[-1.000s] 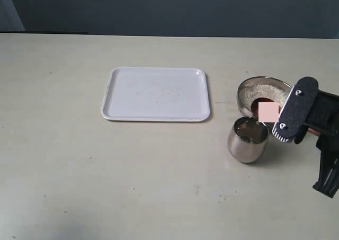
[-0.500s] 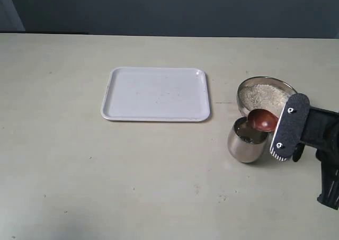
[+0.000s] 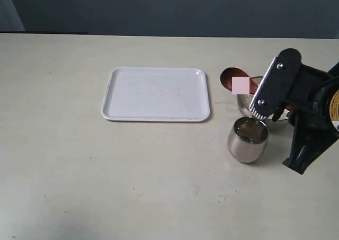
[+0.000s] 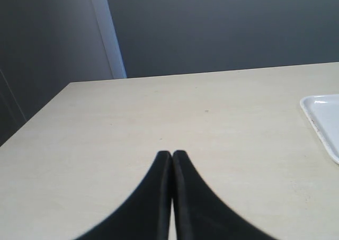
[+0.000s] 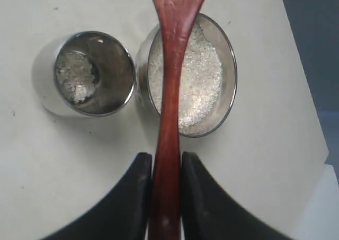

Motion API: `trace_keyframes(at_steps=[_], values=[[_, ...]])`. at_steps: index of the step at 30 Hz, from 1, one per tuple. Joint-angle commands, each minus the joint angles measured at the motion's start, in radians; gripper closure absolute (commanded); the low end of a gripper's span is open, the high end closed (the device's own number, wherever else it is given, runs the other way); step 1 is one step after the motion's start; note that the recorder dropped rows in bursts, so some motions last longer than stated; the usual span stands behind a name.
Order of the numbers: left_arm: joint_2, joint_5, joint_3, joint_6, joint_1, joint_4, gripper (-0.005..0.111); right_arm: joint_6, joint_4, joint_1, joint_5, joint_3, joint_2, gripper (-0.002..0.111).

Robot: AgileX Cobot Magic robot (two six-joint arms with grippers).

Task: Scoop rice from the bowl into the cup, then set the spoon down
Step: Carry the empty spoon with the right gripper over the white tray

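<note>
Right gripper (image 5: pixel 166 161) clenched on spoon (image 5: pixel 172 65) above bowl (image 5: pixel 232 81); left gripper (image 4: pixel 172 155) closed — beige tabletop (image 4: pixel 159 107), dark grey wall (image 4: pixel 222 28).

The cup (image 3: pixel 248 139) stands just before the bowl (image 3: pixel 243 106), both right of the tray (image 3: pixel 156 94), rice (image 5: pixel 204 76) lying in each.

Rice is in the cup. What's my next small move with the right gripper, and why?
Probably ease the spoon toward the tray and lower it: the cup holds rice, and the right gripper holds the spoon's handle, its head beyond the bowl.
</note>
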Motion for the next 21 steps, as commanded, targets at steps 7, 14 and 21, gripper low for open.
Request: trace_keyframes(at_steps=[7, 14, 21], values=[[-0.004, -0.011, -0.003, -0.005, -0.005, 0.001, 0.106, 0.083, -0.016, 0.0, -0.283, -0.006, 0.093, 0.109], [-0.004, -0.011, -0.003, -0.005, -0.005, 0.001, 0.106, 0.187, -0.12, 0.0, -0.375, -0.14, 0.379, 0.109], [-0.004, -0.011, -0.003, -0.005, -0.005, 0.001, 0.106, 0.188, -0.163, -0.02, -0.428, -0.377, 0.626, 0.109]])
